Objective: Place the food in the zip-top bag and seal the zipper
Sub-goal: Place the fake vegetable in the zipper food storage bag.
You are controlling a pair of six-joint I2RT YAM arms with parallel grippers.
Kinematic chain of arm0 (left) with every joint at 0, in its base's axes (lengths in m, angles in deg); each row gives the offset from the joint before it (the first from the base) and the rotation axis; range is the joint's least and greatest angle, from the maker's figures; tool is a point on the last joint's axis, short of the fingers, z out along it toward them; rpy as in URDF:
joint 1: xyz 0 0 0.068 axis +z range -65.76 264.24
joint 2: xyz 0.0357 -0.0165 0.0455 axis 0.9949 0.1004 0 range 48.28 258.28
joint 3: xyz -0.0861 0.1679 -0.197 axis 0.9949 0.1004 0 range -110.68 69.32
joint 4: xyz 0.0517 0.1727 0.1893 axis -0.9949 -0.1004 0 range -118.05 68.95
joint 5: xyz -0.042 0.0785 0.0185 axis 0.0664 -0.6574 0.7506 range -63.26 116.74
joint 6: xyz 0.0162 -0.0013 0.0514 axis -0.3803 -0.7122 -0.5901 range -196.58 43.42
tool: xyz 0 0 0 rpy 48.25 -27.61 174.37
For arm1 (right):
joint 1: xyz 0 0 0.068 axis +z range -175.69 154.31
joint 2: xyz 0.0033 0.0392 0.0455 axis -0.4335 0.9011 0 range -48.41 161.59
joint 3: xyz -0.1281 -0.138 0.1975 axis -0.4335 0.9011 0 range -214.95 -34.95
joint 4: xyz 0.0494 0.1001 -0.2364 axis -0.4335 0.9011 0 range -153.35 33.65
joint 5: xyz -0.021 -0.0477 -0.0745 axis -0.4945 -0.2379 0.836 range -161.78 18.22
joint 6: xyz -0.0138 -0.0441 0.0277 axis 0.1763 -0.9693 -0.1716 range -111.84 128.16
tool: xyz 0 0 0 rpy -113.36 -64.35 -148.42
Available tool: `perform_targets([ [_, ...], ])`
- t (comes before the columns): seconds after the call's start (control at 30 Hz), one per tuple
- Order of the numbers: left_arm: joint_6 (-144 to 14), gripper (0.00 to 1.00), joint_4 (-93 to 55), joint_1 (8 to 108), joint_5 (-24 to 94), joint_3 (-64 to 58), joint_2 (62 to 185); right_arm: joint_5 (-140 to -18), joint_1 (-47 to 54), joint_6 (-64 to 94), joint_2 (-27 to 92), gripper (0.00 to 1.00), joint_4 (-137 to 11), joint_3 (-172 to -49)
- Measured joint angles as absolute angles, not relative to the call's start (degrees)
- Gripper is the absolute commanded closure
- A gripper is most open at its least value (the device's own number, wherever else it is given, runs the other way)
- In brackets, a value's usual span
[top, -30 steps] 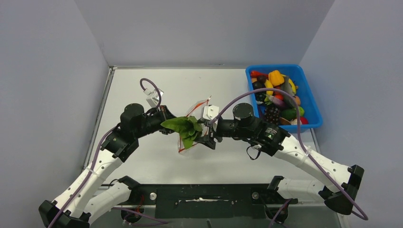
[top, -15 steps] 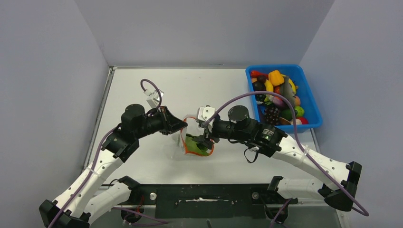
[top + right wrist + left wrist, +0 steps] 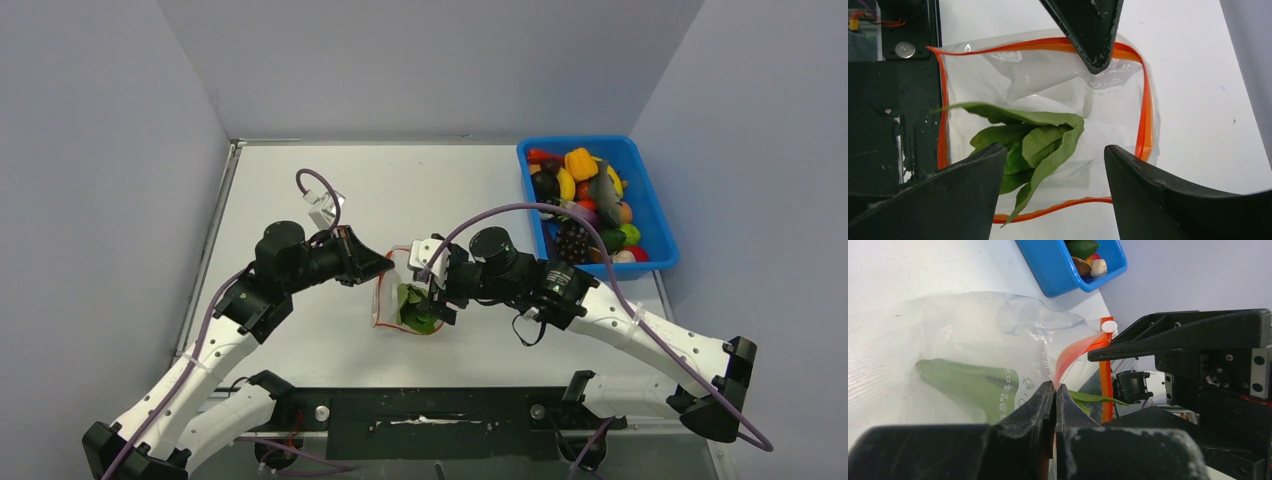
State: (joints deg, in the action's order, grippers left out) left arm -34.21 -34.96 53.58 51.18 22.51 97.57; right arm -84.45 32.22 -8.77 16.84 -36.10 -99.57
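- The left gripper (image 3: 1054,388) is clamping down on the zipper (image 3: 1075,351). Its fingertips are pressing tight together right on the orange-red strip at the left edge of the zip-top bag (image 3: 386,303).
- That pinch is holding the bag's lip up off the white table (image 3: 450,190), so the mouth is gaping open.
- The right gripper (image 3: 1050,155) is hovering straight over the bag's mouth. Its two fingers are standing wide apart, one toward each side of the opening, and they aren't gripping anything.
- The food in play here is a bunch of green leaves (image 3: 1048,125), and it's lying loose inside the bag, right under the spread fingers.
- A couple of leaf tips are crossing the orange strip in the right wrist view, and I honestly can't tell whether they're sitting over it or under it.
- The zipper is standing fully unsealed, making a rough orange loop all the way around the leaves.
- A small white tab (image 3: 1109,326) is sitting at one end of the strip, on the bag's side facing the right arm.
- The bag itself is hanging crumpled over the table, squeezed in between the two grippers.
- The blue bin (image 3: 1048,264) is sitting well off to the bag's right and farther back, not touching it.
- The rest of the toy fruit and veg (image 3: 585,195) is piling up in that bin, well apart from the bag.
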Motion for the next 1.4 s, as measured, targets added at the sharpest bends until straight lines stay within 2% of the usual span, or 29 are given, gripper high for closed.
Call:
perform_targets([
  [0.2,-34.21,1.0,-34.91,53.58,51.2,22.78,97.44,-85.69,32.55,-10.08,16.95,0.28,-32.54,-99.18],
  [0.37,-33.81,1.0,-34.1,53.58,51.23,23.59,97.4,-85.8,33.16,-9.93,18.98,0.36,-32.45,-99.09],
  [0.57,-33.2,1.0,-33.45,53.58,51.42,24.53,96.85,-85.17,33.29,-9.14,22.98,0.28,-33.37,-97.5],
  [0.7,-33.05,1.0,-33.17,53.58,51.42,24.98,96.44,-87.38,33.29,-9.14,23.75,0.3,-33.15,-96.6],
  [0.8,-32.61,1.0,-32.71,53.58,51.42,25.4,96.2,-87.33,33.29,-8.9,24.6,0.37,-33.33,-96.6],
  [0.9,-32.04,1.0,-32.14,53.58,51.42,26.14,95.96,-85.02,33.29,-8.55,26.59,0.5,-33.85,-96.51],
  [0.97,-31.78,1.0,-31.7,53.58,51.42,26.51,95.85,-82.85,33.29,-8.18,27.96,0.65,-35.14,-95.84],
  [1.03,-31.69,1.0,-31.5,53.58,51.42,26.69,95.74,-80.97,33.29,-7.89,28.64,0.9,-36.32,-94.74],
  [1.07,-31.65,1.0,-31.46,53.58,51.42,26.73,95.63,-79.73,33.29,-7.85,28.86,0.98,-36.78,-94.22],
  [1.4,-32.54,1.0,-33.49,53.58,47.82,26.82,94.34,-68.34,33.29,-3.06,27.18,1.0,-41.94,-93.89],
])
